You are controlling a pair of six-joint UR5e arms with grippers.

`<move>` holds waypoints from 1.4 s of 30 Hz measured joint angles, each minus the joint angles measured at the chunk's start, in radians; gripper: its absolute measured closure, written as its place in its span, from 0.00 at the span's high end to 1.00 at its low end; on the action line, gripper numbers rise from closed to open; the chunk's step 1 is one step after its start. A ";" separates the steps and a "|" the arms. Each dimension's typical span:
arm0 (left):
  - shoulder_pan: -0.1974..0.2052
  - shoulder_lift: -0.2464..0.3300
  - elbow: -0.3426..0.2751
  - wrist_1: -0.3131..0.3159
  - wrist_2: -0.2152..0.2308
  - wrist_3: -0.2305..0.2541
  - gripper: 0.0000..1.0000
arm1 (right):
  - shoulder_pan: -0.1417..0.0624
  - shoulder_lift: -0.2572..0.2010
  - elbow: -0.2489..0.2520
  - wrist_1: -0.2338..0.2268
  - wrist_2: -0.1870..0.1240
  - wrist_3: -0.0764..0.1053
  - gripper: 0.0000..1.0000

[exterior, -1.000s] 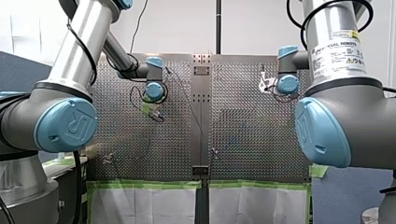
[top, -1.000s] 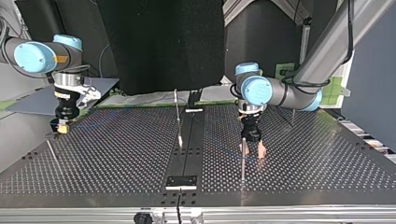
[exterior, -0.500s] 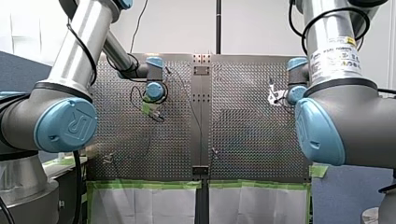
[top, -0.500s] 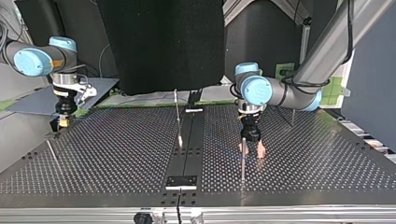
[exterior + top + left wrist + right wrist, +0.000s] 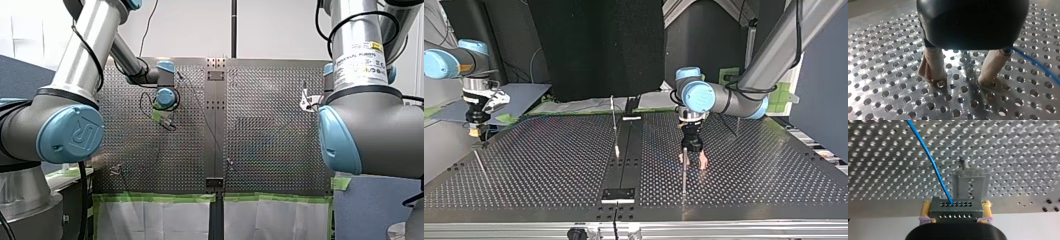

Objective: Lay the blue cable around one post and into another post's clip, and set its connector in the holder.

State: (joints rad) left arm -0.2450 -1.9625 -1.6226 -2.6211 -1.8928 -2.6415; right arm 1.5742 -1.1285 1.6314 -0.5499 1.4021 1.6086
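Perforated metal table (image 5: 549,165) spreads under both my arms, with a dark strip (image 5: 634,150) down its middle. The blue cable (image 5: 933,167) runs into the connector (image 5: 955,211), a small metal block with rows of holes. My right gripper (image 5: 956,203) clamps that block between its yellow pads (image 5: 926,210), one on each side. From the block the cable curves away across the table. Just ahead of the connector stands a metal bracket (image 5: 969,185) with holes in its face and a pin above it; whether the two touch I cannot tell. In the top view this gripper hangs over the table's far left corner.

The cable shows again in the left wrist view, passing just beside one finger of my left gripper (image 5: 960,81). Its beige pads (image 5: 934,65) are spread apart with nothing between them, and their tips are down at the table's surface. In the top view a thin upright post (image 5: 684,172) stands just beside this gripper, toward the view's left. A second post (image 5: 614,122) rises by the dark strip further back, and a third post (image 5: 479,162) leans near the table's left edge.
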 joint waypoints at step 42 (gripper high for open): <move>0.001 0.000 0.000 -0.002 0.011 0.012 1.00 | -0.051 0.046 -0.103 0.092 -0.256 -0.016 0.00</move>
State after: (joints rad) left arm -0.2436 -1.9625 -1.6224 -2.6233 -1.8820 -2.6293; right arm 1.5237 -1.0829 1.5284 -0.4579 1.1459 1.5930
